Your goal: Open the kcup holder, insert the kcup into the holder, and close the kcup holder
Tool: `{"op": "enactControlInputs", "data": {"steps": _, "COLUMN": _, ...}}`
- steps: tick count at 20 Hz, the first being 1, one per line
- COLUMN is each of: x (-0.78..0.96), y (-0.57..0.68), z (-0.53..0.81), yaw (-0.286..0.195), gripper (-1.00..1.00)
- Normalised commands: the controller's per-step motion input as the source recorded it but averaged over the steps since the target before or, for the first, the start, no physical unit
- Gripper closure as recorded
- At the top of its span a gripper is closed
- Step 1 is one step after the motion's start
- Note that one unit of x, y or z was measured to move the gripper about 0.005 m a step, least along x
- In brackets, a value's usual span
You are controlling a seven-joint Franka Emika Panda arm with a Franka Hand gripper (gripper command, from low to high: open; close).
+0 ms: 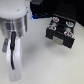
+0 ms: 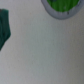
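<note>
The black kcup holder (image 1: 59, 25) stands at the exterior view's upper right. Its lower drawer (image 1: 60, 33) is shut, and the holder's top shows rows of slots with several pods in them. The kcup (image 2: 61, 7) shows in the wrist view as a round green foil top with a white rim, lying on the white table and cut off by the frame edge. In the exterior view the arm hides it. My white arm and gripper (image 1: 14, 60) fill the exterior view's left, well apart from the holder. The fingers do not show clearly in either view.
A dark green shape (image 2: 4, 27) sits at the edge of the wrist view; what it is cannot be told. A black cable (image 1: 10, 42) runs down the arm. The white table (image 1: 47, 62) spreads between the arm and the holder.
</note>
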Motion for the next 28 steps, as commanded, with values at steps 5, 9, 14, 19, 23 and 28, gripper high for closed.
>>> {"op": "enactControlInputs", "data": {"steps": 5, "x": 0.05, "y": -0.35, "z": -0.13, "yaw": -0.107, "gripper": -1.00}}
{"op": "enactControlInputs", "data": {"steps": 9, "x": -0.04, "y": -0.21, "z": -0.10, "yaw": -0.086, "gripper": -1.00}}
{"op": "enactControlInputs", "data": {"steps": 14, "x": 0.04, "y": -0.17, "z": -0.11, "yaw": -0.090, "gripper": -1.00}}
{"op": "enactControlInputs", "data": {"steps": 19, "x": 0.01, "y": -0.09, "z": -0.06, "yaw": -0.086, "gripper": -1.00}}
{"op": "enactControlInputs", "data": {"steps": 23, "x": 0.00, "y": -0.01, "z": 0.00, "yaw": -0.056, "gripper": 1.00}}
{"op": "enactControlInputs", "data": {"steps": 28, "x": 0.03, "y": 0.00, "z": 0.01, "yaw": -0.053, "gripper": 1.00}}
